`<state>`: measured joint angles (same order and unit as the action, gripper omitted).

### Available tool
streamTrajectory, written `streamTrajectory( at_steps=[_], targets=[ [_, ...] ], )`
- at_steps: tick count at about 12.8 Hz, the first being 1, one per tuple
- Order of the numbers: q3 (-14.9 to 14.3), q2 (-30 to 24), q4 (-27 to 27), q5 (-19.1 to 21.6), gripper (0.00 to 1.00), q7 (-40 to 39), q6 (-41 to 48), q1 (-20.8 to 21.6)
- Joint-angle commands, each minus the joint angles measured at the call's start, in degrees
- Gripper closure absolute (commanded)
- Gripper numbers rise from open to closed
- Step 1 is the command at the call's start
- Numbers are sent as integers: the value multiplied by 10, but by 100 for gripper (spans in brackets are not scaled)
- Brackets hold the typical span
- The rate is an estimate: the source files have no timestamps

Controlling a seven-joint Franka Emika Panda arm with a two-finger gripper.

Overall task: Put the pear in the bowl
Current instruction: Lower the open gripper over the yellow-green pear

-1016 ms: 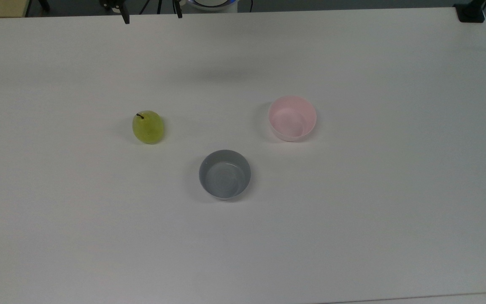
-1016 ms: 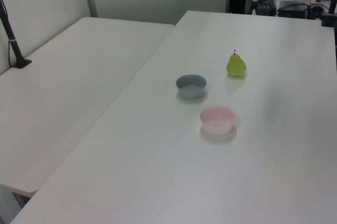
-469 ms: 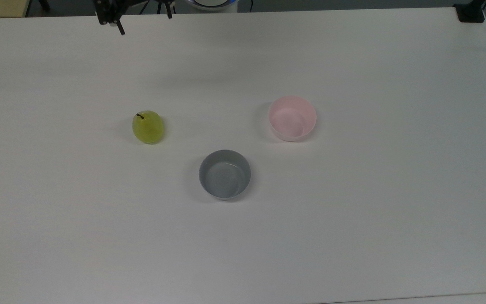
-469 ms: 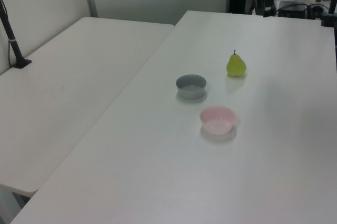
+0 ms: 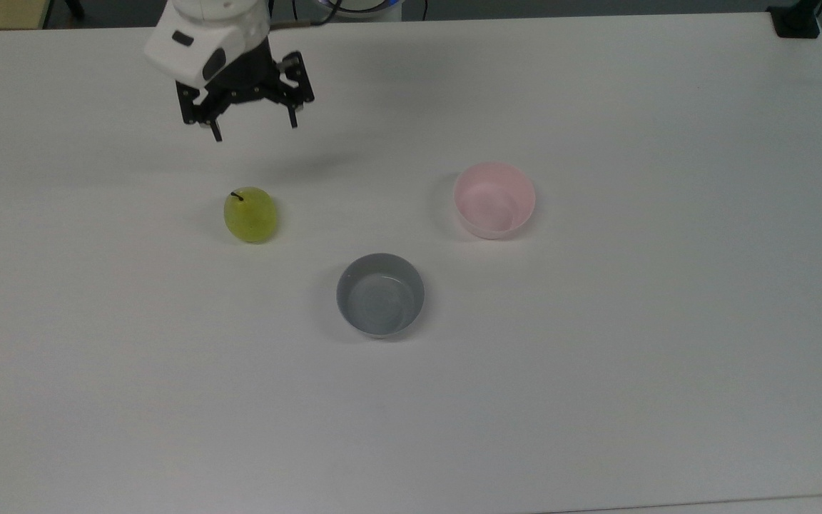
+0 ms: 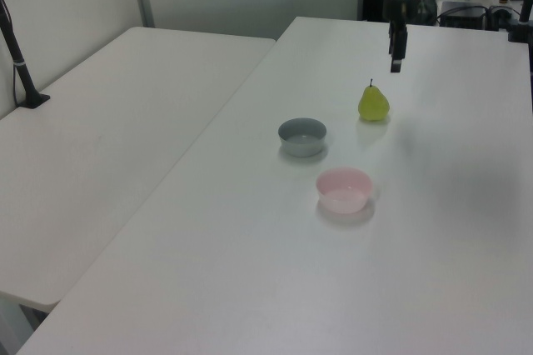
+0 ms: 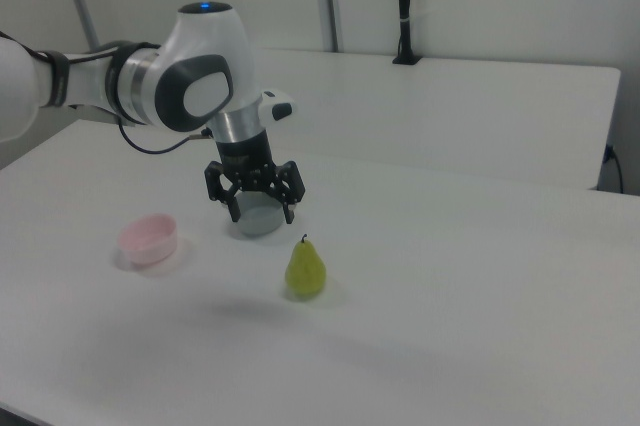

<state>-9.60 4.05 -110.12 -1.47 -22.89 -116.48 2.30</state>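
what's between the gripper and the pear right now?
Nothing: in the top view, bare white table separates the open gripper from the pear.

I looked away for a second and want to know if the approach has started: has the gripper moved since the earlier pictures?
Yes. In the top view the gripper has come down from the table's far edge toward the pear, which sits where it was, and now hangs open just short of it.
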Motion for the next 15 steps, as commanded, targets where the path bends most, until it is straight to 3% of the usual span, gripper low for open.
streamTrajectory(
  at_steps=[1,11,12,14,15],
  targets=[
    [3,38,-6,6,0,45,-73,-7],
    [-2,135,-7,-10,1,65,-170,-16],
    [-2,140,-7,-20,20,61,-171,-17],
    [-2,139,-7,-20,96,64,-168,-27],
    [-2,134,-6,-17,100,69,-162,-27]
  ],
)
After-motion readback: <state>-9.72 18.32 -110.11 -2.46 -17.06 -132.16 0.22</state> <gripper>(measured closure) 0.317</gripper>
